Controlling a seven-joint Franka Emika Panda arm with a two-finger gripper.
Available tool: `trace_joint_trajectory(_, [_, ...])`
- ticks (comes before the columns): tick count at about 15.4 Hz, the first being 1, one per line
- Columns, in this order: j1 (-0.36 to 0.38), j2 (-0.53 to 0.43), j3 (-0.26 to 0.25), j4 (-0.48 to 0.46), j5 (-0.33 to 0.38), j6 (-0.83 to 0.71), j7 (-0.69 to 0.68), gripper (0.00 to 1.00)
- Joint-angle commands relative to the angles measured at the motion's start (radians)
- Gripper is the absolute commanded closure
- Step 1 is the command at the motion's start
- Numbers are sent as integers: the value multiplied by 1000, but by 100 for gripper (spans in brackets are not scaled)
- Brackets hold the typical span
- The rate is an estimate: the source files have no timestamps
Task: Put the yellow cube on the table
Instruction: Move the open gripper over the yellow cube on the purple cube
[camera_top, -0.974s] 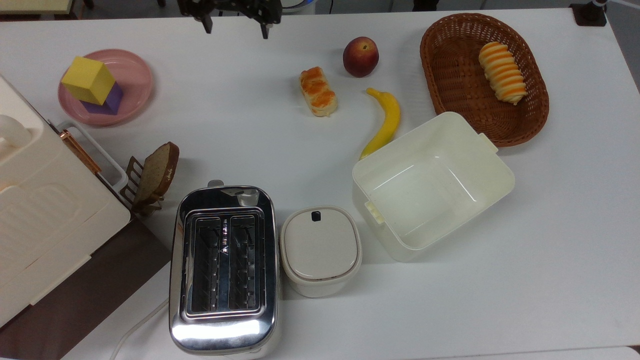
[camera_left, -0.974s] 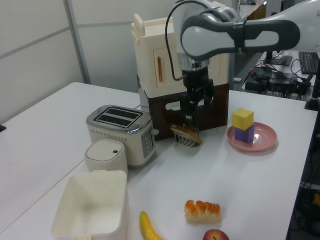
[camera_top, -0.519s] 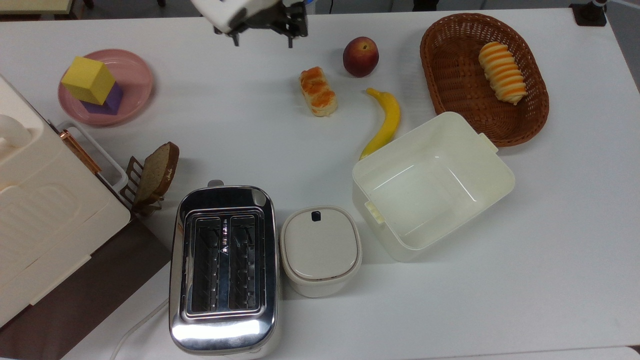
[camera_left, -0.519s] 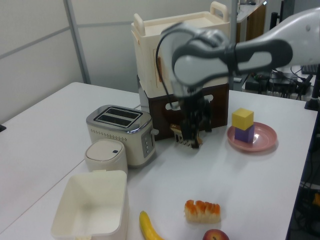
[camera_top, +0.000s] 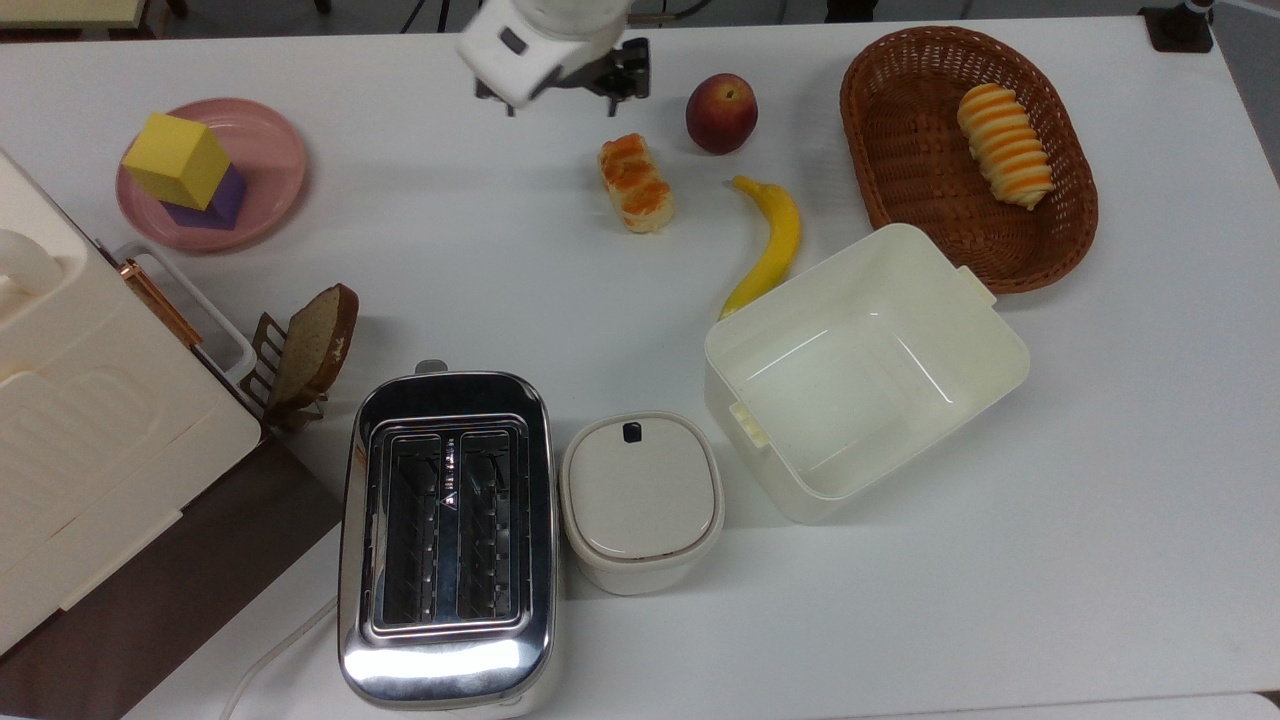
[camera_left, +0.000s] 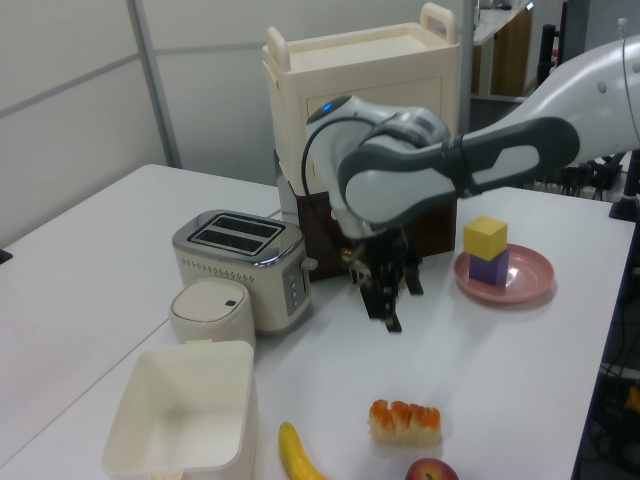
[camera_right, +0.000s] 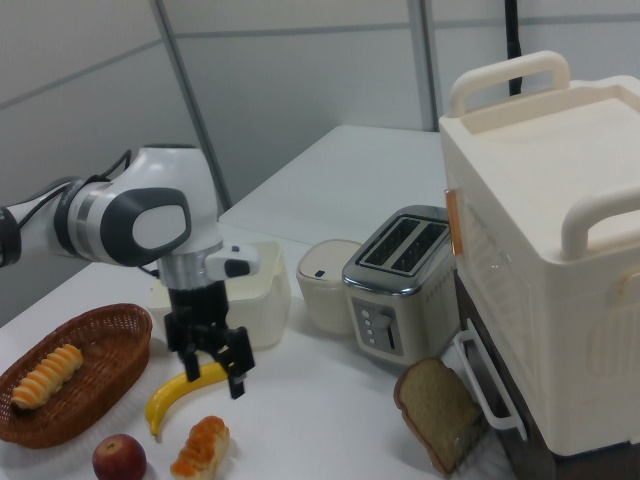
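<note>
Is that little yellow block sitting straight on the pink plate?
No. In the top view the matte yellow cube rests on a purple cube, and that purple one stands on the round pink plate.

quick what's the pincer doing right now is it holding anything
Pincer: open, holding nothing, hanging above the table near the pastry. The yellow cube sits on the purple cube.
</note>
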Motion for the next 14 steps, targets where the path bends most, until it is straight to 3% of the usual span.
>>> trace_joint_trajectory(1, [-83,-20,-83,43,-65,32,13,0])
trace_joint_trajectory(5, [-107,12,-283,38,-102,142,-56,0])
trace_joint_trajectory(10, [-118,135,-467,22,-96,322,-188,0])
trace_joint_trajectory(14, [-175,205,-472,12,-95,393,-229,0])
